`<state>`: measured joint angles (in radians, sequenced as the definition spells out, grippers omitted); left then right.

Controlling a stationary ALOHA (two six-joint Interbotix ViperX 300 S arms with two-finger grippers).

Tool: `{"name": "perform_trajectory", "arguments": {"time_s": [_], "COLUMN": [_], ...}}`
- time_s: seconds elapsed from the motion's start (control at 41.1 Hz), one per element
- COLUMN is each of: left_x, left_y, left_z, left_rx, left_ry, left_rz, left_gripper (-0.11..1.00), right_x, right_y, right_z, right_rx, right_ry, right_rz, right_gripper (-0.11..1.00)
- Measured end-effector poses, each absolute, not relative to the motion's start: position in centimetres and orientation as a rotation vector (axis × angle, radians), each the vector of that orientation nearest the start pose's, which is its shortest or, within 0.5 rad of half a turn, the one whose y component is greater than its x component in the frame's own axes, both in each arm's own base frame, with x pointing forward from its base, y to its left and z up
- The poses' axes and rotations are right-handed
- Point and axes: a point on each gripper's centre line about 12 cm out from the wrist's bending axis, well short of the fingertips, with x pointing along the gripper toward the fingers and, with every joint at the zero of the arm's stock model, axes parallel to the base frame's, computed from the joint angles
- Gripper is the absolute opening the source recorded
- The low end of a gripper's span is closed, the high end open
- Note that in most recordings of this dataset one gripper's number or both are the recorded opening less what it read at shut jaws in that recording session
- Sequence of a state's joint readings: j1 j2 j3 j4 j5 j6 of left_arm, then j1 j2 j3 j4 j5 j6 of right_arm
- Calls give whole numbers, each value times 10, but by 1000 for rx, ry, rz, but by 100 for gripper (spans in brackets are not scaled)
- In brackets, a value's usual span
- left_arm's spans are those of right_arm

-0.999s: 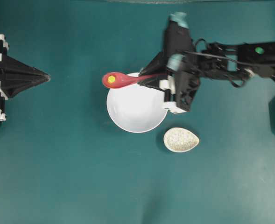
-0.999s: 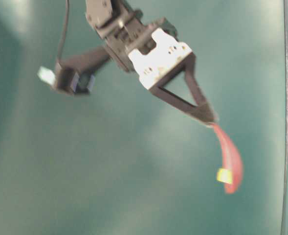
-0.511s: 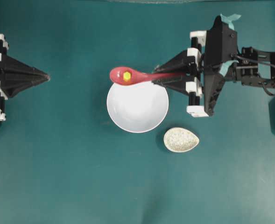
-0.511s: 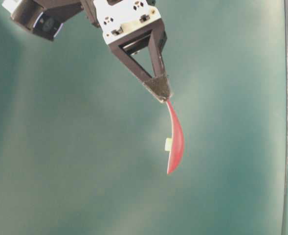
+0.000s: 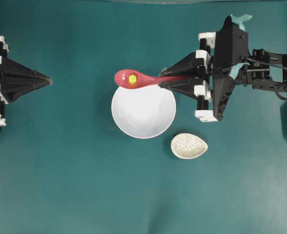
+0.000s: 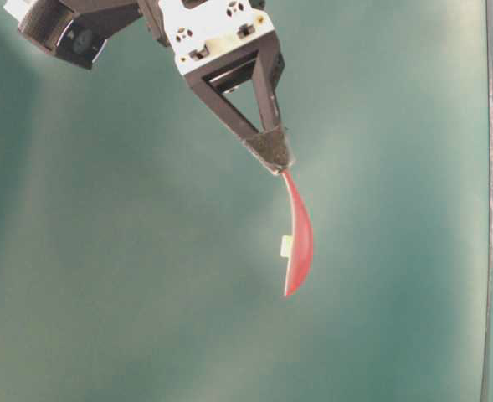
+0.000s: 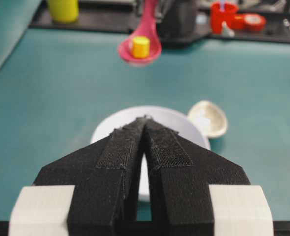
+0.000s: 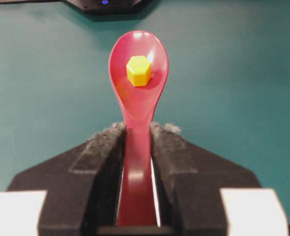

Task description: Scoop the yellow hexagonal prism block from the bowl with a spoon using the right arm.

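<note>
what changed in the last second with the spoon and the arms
The right gripper, shut on the spoon, drew back toward the right of the overhead view, so the scoop now hangs over the bowl's far rim. The yellow block stayed in the scoop. Bowl, spoon rest and left gripper stayed put.

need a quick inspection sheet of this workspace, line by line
surface: teal table, flat
job's things: yellow block sits in the red spoon scoop, held above the white bowl rim; bowl looks empty
clutter: speckled spoon rest beside the bowl
grippers: right gripper shut on the spoon handle; left gripper shut, holding nothing
cables: black cables along the right arm
surroundings: yellow and red items on the far edge in the left wrist view
</note>
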<state>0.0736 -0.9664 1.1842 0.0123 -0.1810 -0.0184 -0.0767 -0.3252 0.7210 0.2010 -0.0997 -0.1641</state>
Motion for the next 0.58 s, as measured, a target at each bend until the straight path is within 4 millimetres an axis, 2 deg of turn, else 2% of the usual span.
{"name": "perform_trajectory", "arguments": {"time_s": [0.585], "left_x": [198], "left_y": [14], "left_z": [276], "left_rx": [-8], "left_ry": [44], "left_rz": [72], "left_gripper": [-1], "right_x": [349], "right_y": [-29], "right_z": [281], "right_rx": [45], "right_ry": [295], "right_rz": [-100], "right_gripper": [23]}}
